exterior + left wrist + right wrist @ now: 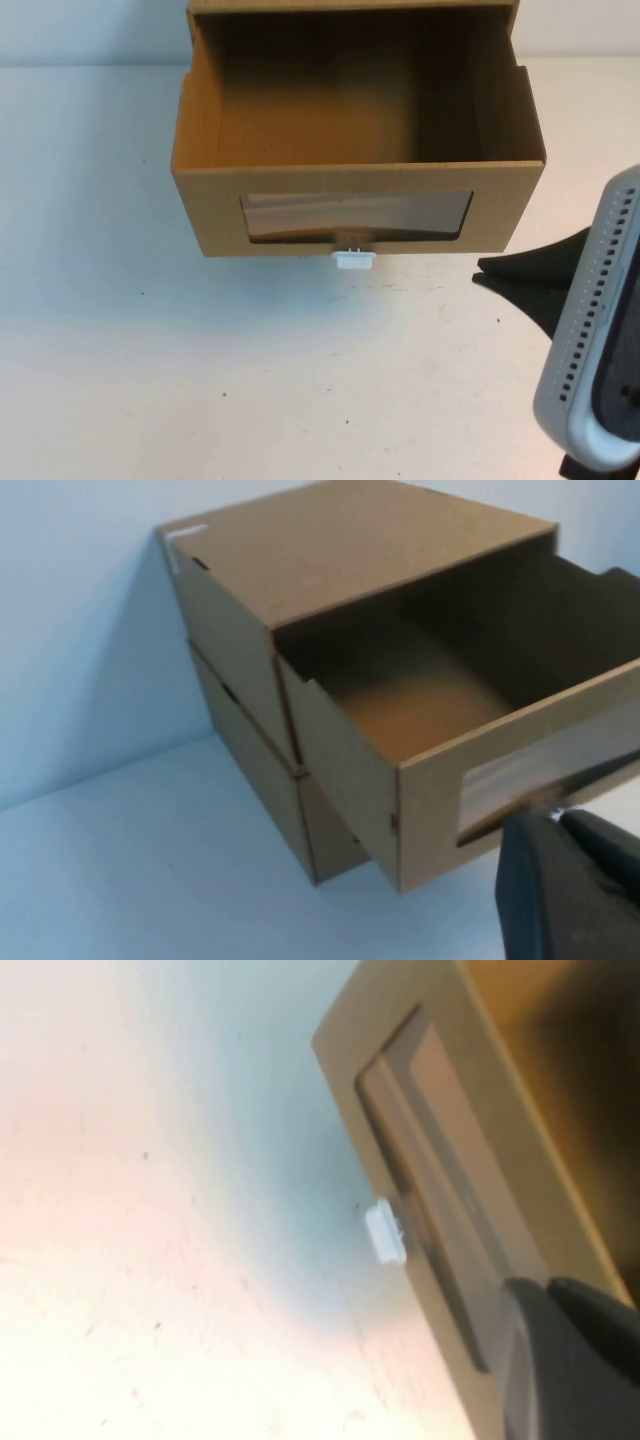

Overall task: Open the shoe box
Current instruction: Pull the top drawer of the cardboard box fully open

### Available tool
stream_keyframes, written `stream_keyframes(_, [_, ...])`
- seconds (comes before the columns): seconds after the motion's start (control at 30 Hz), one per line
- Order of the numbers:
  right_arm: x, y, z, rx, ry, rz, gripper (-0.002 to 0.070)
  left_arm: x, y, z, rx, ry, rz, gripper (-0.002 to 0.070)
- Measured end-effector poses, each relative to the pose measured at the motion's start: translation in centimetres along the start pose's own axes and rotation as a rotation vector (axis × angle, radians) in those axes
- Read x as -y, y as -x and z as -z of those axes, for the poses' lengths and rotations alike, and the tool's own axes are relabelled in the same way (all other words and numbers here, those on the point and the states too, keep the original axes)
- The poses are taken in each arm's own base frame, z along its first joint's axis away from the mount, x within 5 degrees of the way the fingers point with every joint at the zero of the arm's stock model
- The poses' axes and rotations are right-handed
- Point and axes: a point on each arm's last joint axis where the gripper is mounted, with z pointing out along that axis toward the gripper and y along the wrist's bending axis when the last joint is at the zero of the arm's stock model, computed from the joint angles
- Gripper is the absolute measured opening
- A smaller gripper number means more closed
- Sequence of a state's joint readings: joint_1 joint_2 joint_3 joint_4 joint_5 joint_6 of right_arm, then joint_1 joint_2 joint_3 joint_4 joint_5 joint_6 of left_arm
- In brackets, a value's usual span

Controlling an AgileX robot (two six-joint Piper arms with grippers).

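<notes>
The brown cardboard shoe box (300, 570) stands at the back of the white table. Its drawer (355, 180) is pulled out toward me and shows an empty inside. The drawer's front panel (515, 1150) has a clear window (355, 213) and a small white pull tab (354, 260) at its lower edge. My right gripper (484, 272) hovers to the right of the tab, off the box, shut and empty; in the right wrist view the right gripper (540, 1290) sits close to the front panel, with the tab (386, 1232) apart from it. My left gripper (555, 820) is shut well away from the drawer.
The white tabletop (200, 380) stretches in front of and to the left of the box. My right arm's grey-and-white housing (600, 340) fills the lower right of the high view. A pale wall (80, 630) rises behind the box.
</notes>
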State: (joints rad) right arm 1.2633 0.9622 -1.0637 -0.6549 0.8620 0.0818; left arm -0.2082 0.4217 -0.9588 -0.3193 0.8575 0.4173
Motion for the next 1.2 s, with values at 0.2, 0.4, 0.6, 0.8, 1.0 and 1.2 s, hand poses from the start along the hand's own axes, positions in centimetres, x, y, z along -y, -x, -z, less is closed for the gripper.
stream_keyframes(0.2, [0.3, 0.2, 0.0, 0.022, -0.030, 0.027, -0.0013, 0.4, -6.1, -1.0, 0.128, 0.091, 0.027, -0.0005])
stream_keyframes(0.4, [0.3, 0.2, 0.0, 0.024, -0.031, 0.029, -0.0013, 0.3, -7.1, -1.1, 0.191, 0.128, 0.031, -0.0006])
stream_keyframes(0.6, [0.3, 0.3, 0.0, 0.028, -0.031, 0.029, -0.0014, 0.3, -7.1, -1.2, 0.195, 0.130, 0.032, -0.0006])
stream_keyframes(0.8, [0.3, 0.3, 0.0, 0.028, -0.031, 0.029, -0.0013, 0.3, -7.1, -1.2, 0.195, 0.130, 0.032, -0.0006])
stream_keyframes(1.0, [0.3, 0.3, 0.0, 0.028, -0.031, 0.029, -0.0013, 0.3, -7.1, -1.2, 0.195, 0.130, 0.032, -0.0006])
stream_keyframes(1.2, [0.3, 0.3, 0.0, 0.028, -0.031, 0.029, -0.0014, -0.1, -9.3, -2.5, 0.157, 0.178, -0.019, -0.0006])
